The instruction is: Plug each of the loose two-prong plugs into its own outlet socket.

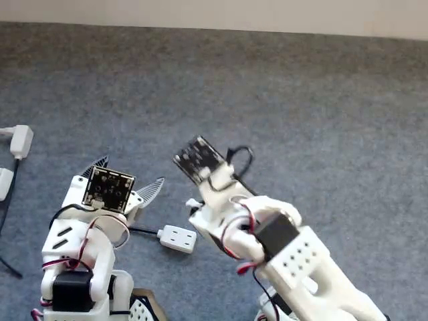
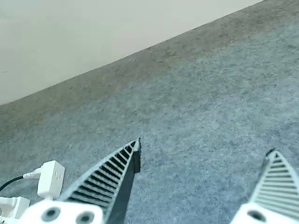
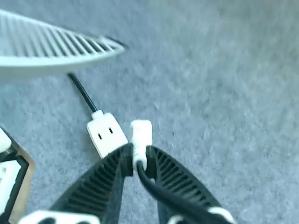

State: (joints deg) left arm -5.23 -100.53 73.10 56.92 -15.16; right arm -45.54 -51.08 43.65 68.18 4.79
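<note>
Two-prong plug [image 3: 140,132] is clamped in the right end effector [image 3: 138,156], just beside the outlet socket [image 3: 106,136] on the carpet, likely positioned to line up the prongs. Left end effector [image 2: 204,148] hangs spread apart, holding nothing.

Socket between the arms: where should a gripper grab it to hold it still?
Probably its two long sides, near the cord end, coming down from above. The socket lies flat on the carpet with its slots facing up, so pinching across its narrow width leaves the slots free for the plug in the right gripper.
</note>
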